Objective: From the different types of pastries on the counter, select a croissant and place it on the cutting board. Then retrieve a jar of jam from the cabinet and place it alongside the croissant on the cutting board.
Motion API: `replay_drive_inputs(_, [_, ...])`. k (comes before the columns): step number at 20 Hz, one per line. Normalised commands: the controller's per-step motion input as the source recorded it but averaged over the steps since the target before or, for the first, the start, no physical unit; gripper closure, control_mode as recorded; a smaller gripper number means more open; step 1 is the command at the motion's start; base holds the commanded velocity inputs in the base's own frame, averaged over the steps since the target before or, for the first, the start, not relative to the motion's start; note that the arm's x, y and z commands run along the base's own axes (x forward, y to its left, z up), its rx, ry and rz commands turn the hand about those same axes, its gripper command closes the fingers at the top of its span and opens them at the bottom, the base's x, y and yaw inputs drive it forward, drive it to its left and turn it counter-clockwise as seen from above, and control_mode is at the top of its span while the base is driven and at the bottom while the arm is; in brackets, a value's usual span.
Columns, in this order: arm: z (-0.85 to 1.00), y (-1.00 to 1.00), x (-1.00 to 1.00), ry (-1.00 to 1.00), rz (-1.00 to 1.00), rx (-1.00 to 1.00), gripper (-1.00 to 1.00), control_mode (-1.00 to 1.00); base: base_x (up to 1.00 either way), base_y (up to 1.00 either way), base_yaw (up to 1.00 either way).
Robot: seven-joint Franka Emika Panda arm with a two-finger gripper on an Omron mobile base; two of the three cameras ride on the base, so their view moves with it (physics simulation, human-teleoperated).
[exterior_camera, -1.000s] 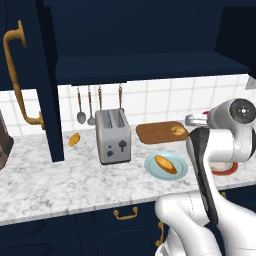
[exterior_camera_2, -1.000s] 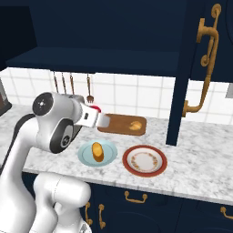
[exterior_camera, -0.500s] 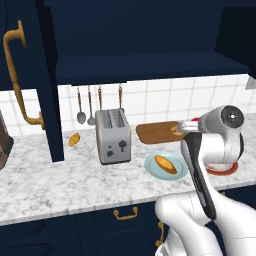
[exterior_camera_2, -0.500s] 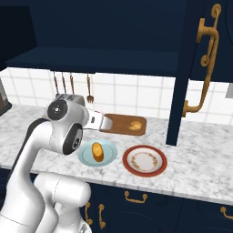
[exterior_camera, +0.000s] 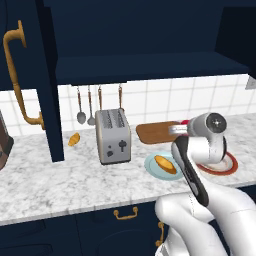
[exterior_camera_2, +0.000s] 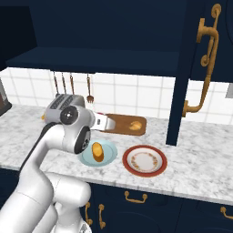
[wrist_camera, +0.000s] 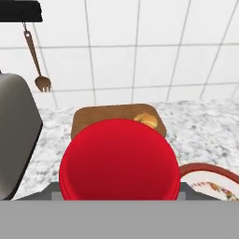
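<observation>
Hand view shows my gripper clamped on the red-lidded jam jar, now lowered nearer the cutting board where the croissant lies.

Tan croissant on cutting board

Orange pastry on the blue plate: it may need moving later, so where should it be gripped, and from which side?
Grip the orange pastry across its narrow middle, coming from above: it lies flat and elongated in the blue plate, whose rim would likely block a sideways approach.
</observation>
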Motion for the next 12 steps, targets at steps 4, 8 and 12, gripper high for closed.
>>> replay_drive_inputs(4, [-0.20,0.01,0.43,0.03,0.02,0.00,1.00,-1.00,0.00,0.00,0.00])
replay_drive_inputs(8, [-0.24,0.00,0.38,0.03,0.02,0.00,1.00,-1.00,0.00,0.00,0.00])
replay_drive_inputs(12, [-0.05,0.00,0.32,0.00,0.01,0.00,1.00,-1.00,0.00,0.00,0.00])
